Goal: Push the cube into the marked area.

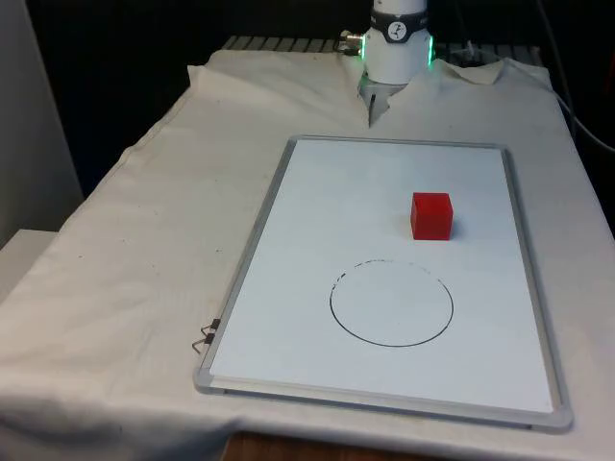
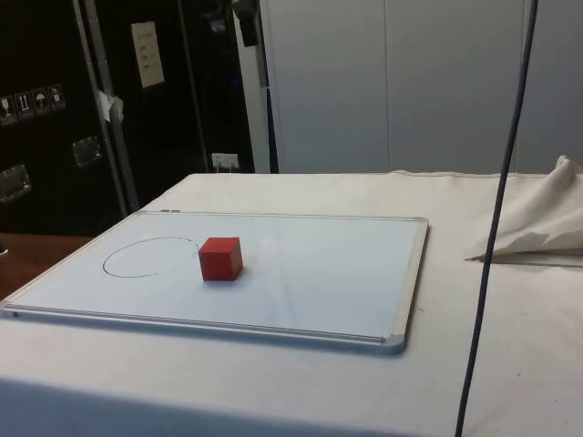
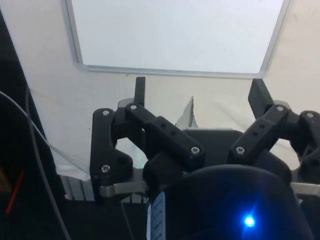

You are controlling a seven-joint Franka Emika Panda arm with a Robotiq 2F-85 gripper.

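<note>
A red cube (image 1: 431, 214) (image 2: 220, 259) rests on a whiteboard (image 1: 307, 230) (image 2: 346, 273) (image 3: 175, 35) lying flat on the cloth. A black hand-drawn circle (image 1: 391, 302) (image 2: 150, 256) marks the board in front of the cube, a small gap apart. My gripper (image 3: 200, 90) hangs high above the far end of the table, over the cloth just beyond the board's short edge. Its two black fingers (image 3: 140, 90) stand wide apart with nothing between them. The cube sits well away from the gripper.
The robot's white base (image 1: 397, 43) stands at the table's far end on bunched cloth (image 2: 537, 223). A black cable (image 2: 499, 218) hangs across the side view. A small binder clip (image 1: 205, 336) lies at the board's near corner.
</note>
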